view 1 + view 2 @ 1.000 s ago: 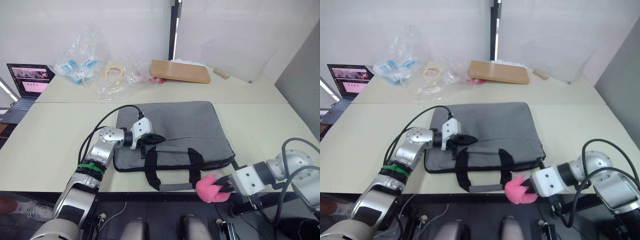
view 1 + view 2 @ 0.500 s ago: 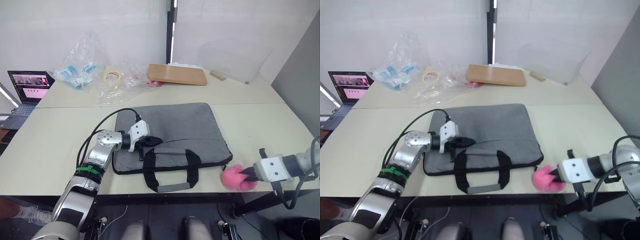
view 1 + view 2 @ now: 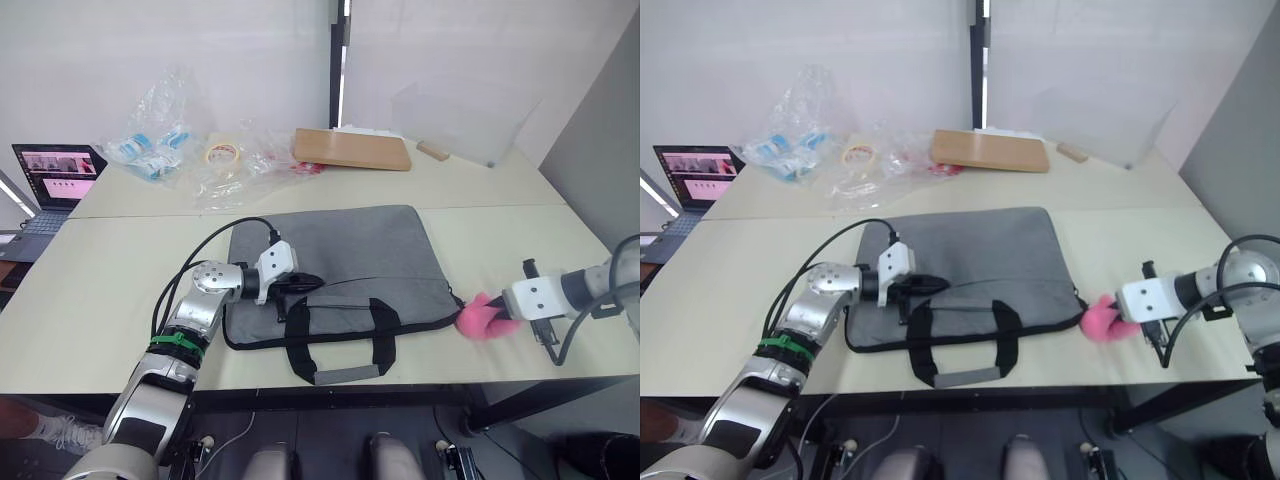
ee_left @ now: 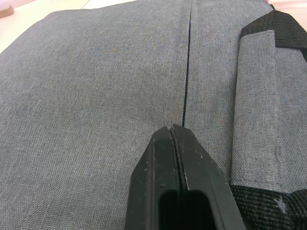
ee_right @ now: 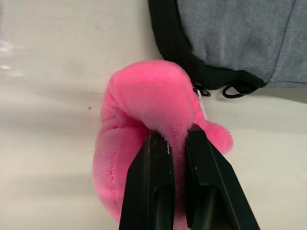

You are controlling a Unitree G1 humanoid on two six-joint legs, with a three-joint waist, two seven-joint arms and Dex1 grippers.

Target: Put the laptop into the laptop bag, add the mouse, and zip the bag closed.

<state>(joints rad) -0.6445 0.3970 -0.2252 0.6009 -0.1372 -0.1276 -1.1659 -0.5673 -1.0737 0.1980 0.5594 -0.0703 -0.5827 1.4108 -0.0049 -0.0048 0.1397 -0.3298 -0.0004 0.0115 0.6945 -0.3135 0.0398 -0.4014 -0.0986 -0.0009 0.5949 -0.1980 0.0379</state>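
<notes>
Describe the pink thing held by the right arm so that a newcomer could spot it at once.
Start at the flat grey fabric laptop bag on the cream table. At its near right corner, the right end effector pinches a fluffy pink plush ball. Nothing else there is bright pink or furry.

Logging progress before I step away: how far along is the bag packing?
The laptop bag lies flat and thin. The left gripper presses shut on its top; the right gripper pinches the pink fluffy zip pull at the bag's right corner. Whether zipping is finished can't be told.
</notes>
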